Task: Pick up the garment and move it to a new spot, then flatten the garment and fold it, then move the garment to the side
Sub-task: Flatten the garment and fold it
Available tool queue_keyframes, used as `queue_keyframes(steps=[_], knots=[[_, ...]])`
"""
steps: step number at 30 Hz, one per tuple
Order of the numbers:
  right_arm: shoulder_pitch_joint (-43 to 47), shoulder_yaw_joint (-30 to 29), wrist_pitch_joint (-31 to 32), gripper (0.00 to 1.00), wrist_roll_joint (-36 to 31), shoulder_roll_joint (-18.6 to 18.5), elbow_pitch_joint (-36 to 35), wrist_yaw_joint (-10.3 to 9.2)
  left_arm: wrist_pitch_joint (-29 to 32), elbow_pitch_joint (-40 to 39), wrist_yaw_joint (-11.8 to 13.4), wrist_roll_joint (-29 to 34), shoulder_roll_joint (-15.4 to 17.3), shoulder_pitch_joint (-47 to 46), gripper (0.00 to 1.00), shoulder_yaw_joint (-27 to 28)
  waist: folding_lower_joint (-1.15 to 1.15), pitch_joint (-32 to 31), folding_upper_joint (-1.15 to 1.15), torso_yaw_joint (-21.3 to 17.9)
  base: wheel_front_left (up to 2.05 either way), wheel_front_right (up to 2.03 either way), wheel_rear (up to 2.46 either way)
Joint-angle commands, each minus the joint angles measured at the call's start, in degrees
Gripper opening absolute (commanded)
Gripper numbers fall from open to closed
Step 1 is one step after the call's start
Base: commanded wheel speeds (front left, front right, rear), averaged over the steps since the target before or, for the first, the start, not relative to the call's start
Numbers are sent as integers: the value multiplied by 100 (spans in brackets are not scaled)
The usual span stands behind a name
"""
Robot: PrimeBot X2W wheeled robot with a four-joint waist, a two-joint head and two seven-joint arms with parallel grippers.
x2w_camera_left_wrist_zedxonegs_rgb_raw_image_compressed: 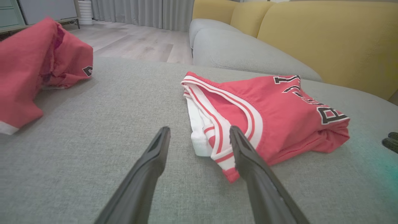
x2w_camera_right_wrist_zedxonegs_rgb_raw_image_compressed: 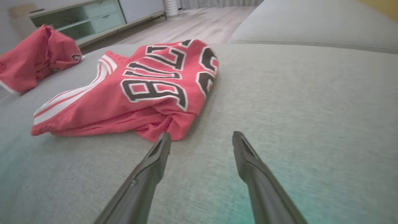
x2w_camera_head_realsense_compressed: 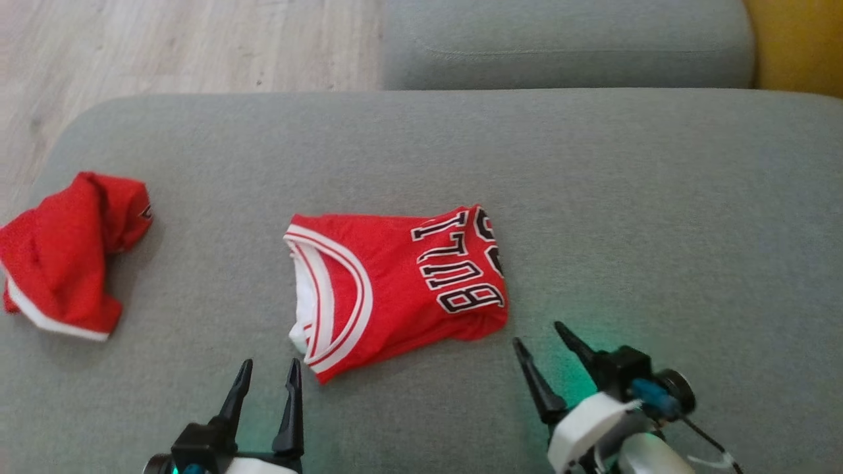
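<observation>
Space is seen between the fingers of the left gripper [x2w_camera_head_realsense_compressed: 271, 361] and of the right gripper [x2w_camera_head_realsense_compressed: 537, 332]; nothing is held. The garment [x2w_camera_head_realsense_compressed: 395, 283] is laid folded on the sofa cushion [x2w_camera_head_realsense_compressed: 658, 197] just ahead, between both. Its striped end is nearest the left fingers and its lettered end nearest the right, so the long axis is spanned by them.

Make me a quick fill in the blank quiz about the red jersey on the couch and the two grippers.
The folded red jersey lies on a ___ cushion.
Its lettering is ___ with white outlines.
The left gripper and right gripper both stand ___, holding nothing.
A crumpled red cloth lies at the jersey's ___ in the head view.
Missing words: grey, black, open, left.
</observation>
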Motion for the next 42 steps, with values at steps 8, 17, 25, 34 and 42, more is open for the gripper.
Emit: queue_keyframes(steps=[8,17,25,34,42], knots=[[-971,546,-63,100,-84,-18,719,-4,-55,-66,-67,-23,10,-349,100,-52,0,212,0,602,0,0,0],[-1096,386,-63,82,-217,-18,916,-4,-55,-79,-95,-76,10,-323,100,-60,0,305,0,757,0,0,0],[-1008,259,-63,0,-186,-18,641,-4,-55,-118,-134,-95,10,-389,100,-79,0,358,0,685,0,0,0],[-103,-163,-63,0,-269,-18,383,-4,-55,-104,-178,-107,10,-311,100,-73,0,284,0,500,0,0,0],[110,-404,-63,100,-315,-18,366,-4,-55,-69,-185,-38,10,-314,100,13,0,211,0,298,0,0,0]])
